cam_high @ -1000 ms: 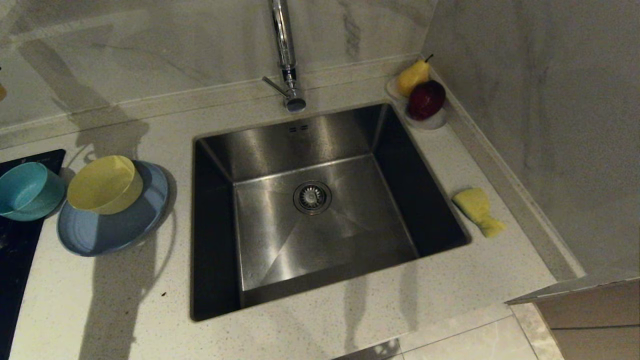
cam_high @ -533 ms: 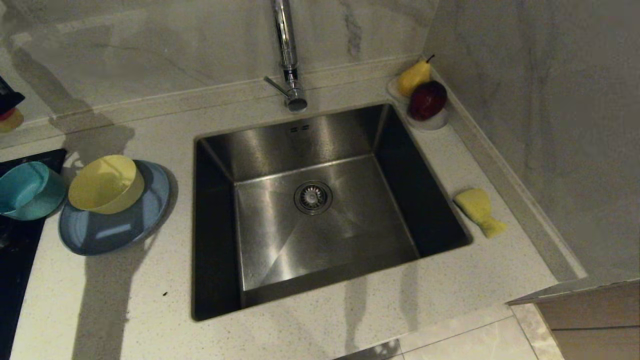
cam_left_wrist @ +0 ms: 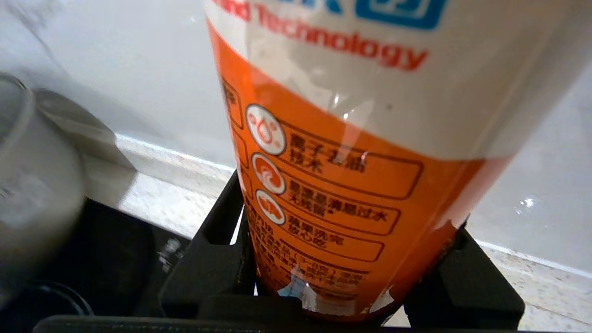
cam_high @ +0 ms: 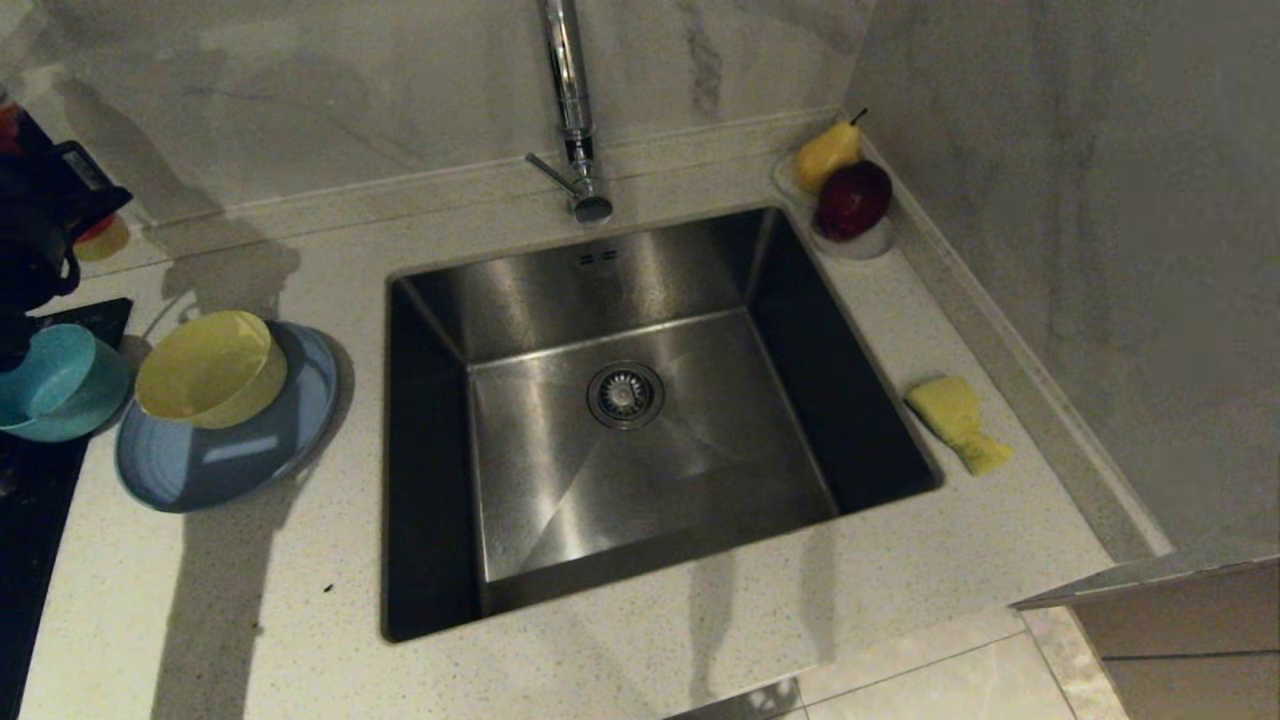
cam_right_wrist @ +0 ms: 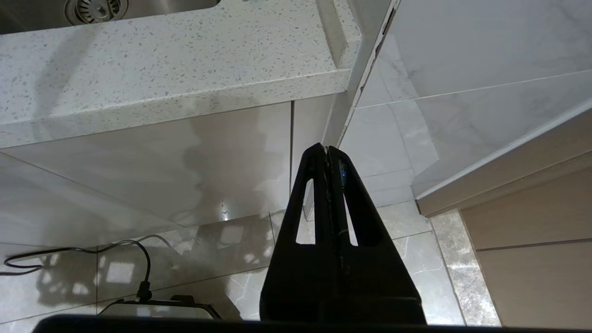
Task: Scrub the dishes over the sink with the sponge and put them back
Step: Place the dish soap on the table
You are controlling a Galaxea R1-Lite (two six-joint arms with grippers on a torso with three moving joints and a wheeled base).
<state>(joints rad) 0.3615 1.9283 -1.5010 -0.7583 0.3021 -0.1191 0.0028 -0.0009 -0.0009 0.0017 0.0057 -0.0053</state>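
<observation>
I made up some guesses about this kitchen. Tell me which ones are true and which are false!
1. The yellow bowl sits on the blue plate. True.
2. The sponge is in the sink. False: it lies on the counter, on the sink's right side.
3. The left gripper is closed around an orange and white bottle. True.
4. The right gripper holds the sponge. False: it is shut and empty, low in front of the counter.
5. The teal bowl is stacked inside the yellow bowl. False: it stands beside the plate.
</observation>
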